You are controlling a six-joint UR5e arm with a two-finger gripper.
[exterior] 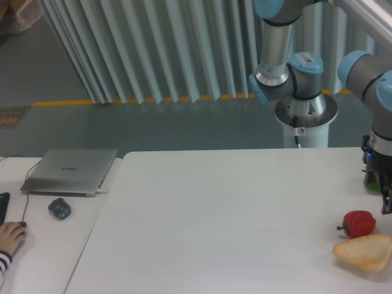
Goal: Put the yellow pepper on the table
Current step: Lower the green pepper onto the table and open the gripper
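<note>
The large white table [233,214] fills the middle and right of the camera view. My gripper [385,197] hangs high over the table's far right side, partly cut off by the frame edge. Only its black body and one dark finger show, so I cannot tell how the jaws stand or whether anything is between them. No yellow pepper is in view; it is hidden or outside the frame.
A red pepper [359,223] and a piece of bread [365,252] lie below the gripper. Something green [370,182] peeks out behind it. The arm's base [305,116] stands behind the table. A smaller desk on the left holds a laptop [70,171], a mouse [59,208] and a person's hand [9,236].
</note>
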